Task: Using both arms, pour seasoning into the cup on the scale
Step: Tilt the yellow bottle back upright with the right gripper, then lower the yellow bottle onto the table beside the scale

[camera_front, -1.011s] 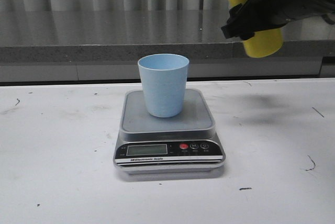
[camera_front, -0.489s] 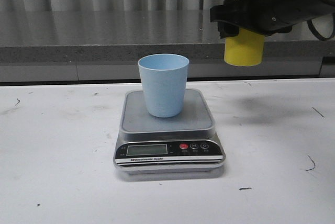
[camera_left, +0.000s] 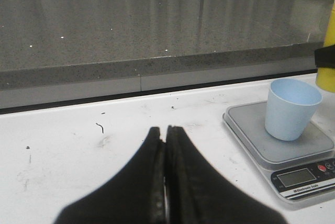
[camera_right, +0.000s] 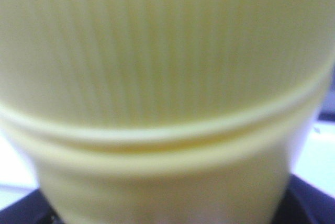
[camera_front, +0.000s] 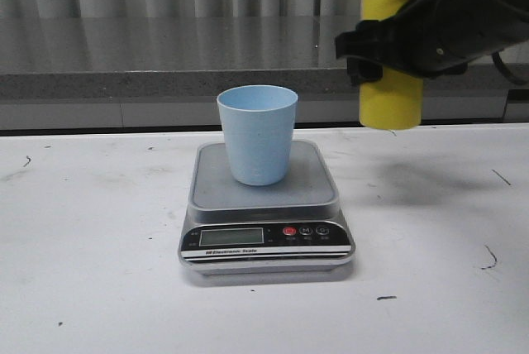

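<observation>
**Right gripper clamps the yellow bottle in the air; left fingers pressed together, empty**

The black two-fingered right gripper (camera_front: 382,46) is closed around the middle of the tall opaque yellow plastic squeeze bottle (camera_front: 390,102), holding it upright and off the white table (camera_front: 91,238), to the right of the cup and apart from it. The bottle fills the right wrist view. The small pale blue plastic tumbler (camera_front: 257,135) stands upright on the platform of the flat silver-grey digital kitchen scale (camera_front: 266,213). The black left gripper (camera_left: 166,145) has its fingers (camera_left: 152,153) shut flat against each other with nothing between them, above bare tabletop well left of the scale
</observation>
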Available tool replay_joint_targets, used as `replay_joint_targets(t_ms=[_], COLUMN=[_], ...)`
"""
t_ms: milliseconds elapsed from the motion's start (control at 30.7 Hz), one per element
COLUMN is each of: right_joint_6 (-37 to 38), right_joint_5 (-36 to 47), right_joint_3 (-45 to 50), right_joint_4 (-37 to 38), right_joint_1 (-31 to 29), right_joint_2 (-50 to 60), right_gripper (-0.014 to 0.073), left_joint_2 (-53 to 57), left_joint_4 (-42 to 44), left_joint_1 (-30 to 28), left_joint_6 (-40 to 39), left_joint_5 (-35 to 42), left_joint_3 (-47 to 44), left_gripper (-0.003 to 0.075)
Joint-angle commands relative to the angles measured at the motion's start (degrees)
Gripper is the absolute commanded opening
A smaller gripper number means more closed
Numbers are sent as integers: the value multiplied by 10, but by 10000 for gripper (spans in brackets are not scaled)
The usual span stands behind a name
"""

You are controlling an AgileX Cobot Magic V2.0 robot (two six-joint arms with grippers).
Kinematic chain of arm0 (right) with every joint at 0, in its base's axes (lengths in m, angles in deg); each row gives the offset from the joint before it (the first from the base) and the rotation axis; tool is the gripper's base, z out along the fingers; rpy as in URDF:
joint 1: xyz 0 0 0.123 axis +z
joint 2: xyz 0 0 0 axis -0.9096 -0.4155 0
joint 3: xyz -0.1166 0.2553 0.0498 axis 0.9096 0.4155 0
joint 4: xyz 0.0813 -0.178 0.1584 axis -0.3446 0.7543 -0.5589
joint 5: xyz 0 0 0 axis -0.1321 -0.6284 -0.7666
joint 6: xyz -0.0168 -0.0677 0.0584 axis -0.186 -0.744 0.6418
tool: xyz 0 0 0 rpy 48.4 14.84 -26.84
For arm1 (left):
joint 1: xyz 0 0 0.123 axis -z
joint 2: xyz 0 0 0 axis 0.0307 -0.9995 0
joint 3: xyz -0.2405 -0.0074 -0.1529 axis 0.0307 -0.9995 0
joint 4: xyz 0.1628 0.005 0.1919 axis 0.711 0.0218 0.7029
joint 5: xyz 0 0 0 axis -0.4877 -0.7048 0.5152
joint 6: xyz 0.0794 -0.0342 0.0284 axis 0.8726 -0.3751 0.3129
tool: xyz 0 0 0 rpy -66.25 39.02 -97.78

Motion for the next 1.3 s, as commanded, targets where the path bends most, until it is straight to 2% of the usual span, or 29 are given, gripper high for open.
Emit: replay_joint_targets(t_ms=[0,293,587,848,1076,1207,1272], right_joint_6=[12,76,79,93,93,92,92], right_joint_5=[106,268,321,332,352,370,378], right_joint_3=[34,138,143,143,159,176,183], right_joint_4=[6,6,25,44,43,43,44], right_joint_1=[-1,-1,-1,-1,-1,-1,-1], right_joint_2=[37,10,-43,-47,-47,-47,-47], right_gripper=[-4,-36,20,183,475,610,605], left_joint_2=[-7,-7,-7,-7,-7,-7,-7], left_joint_4=[-6,-6,-6,-6,-6,-6,-6], left_joint_1=[-1,-1,-1,-1,-1,-1,-1], left_joint_6=[-6,-6,-6,-6,-6,-6,-6], left_joint_5=[46,46,46,46,46,46,46], left_joint_3=[15,15,15,15,15,15,15], left_gripper=[-20,-20,-20,-20,-20,-20,-20])
